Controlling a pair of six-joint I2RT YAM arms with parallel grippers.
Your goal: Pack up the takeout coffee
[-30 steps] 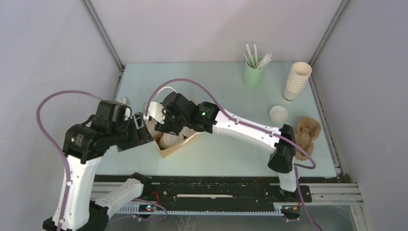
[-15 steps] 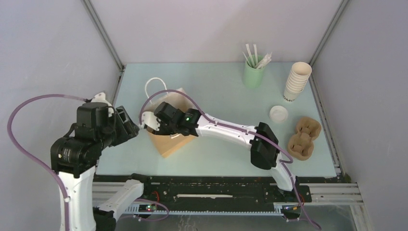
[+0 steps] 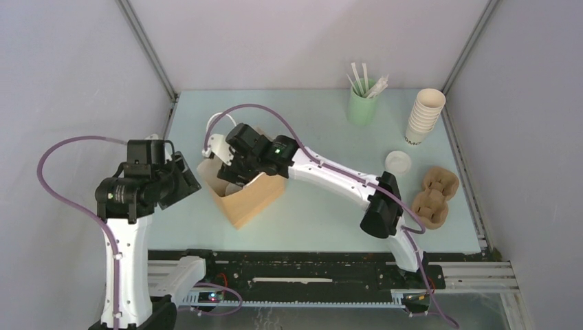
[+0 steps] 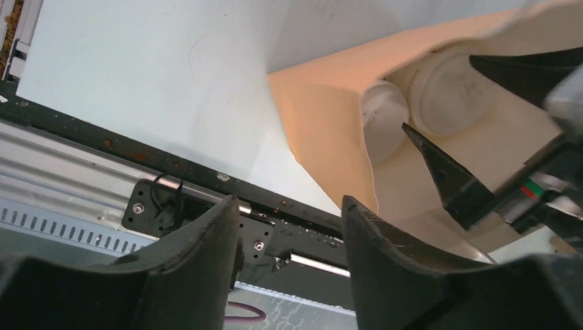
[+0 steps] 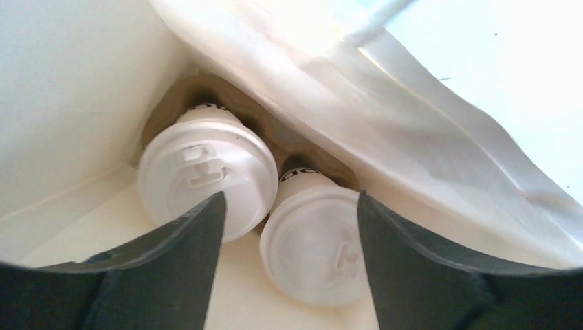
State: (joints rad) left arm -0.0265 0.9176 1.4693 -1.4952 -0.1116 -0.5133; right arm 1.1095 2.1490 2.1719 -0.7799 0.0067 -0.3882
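The bag (image 3: 253, 198) is brown kraft paper, matt outside and paler and smooth within, and the two takeout coffees (image 5: 313, 247) in it wear lids (image 5: 199, 172) of smooth white plastic with a soft sheen. The brown cup trays (image 3: 433, 196) look like rough moulded pulp, and the rail (image 4: 55, 206) at the near edge of the matt table (image 3: 323, 213) is dull ribbed metal.

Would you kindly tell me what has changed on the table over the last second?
The left gripper drew back leftward, away from the brown paper bag, jaws open and empty. The right gripper stayed at the bag's mouth, open above the lidded cups inside. The green cup, cup stack, loose lid and brown carriers kept their places.
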